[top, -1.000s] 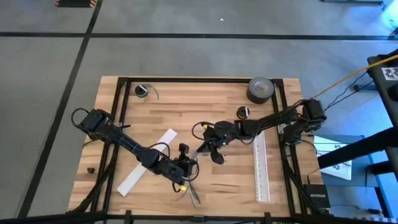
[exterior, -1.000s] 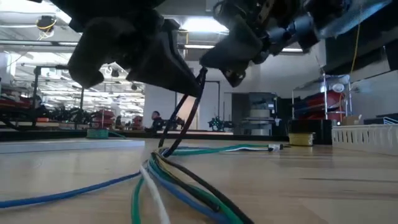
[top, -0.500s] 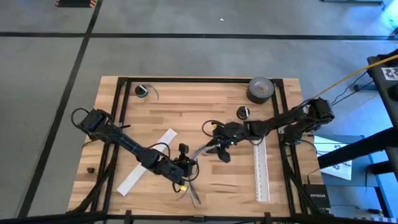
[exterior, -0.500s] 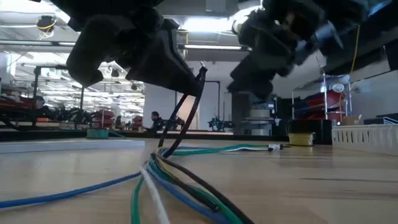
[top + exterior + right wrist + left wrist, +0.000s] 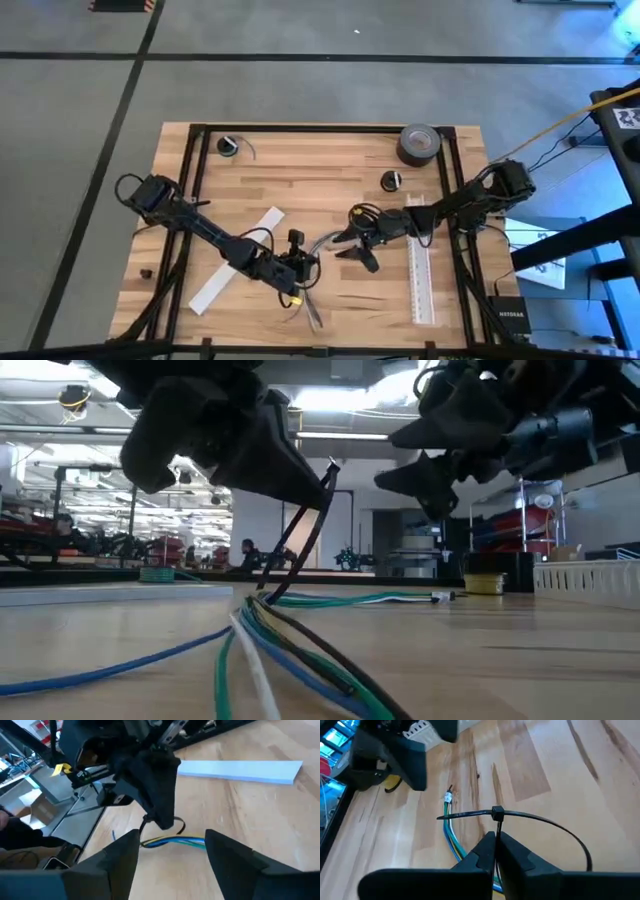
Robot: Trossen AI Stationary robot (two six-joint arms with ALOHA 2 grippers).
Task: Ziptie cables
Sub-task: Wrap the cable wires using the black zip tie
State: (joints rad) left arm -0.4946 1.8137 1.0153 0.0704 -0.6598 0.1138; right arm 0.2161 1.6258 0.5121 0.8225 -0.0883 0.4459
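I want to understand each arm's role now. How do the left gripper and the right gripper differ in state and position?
The left gripper is shut on the ziptie, which is looped with its head closed; the right gripper is open and holds nothing. The left gripper is right above the cables; the right gripper sits apart, toward the white slotted strip. Both hover above the table.

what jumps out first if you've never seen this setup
The black ziptie, closed into a loop around the cables, stands up from the table's middle, pinched in the left claw. Just beside it, the right claw hangs open above the wood. A grey tape roll sits at the far edge.
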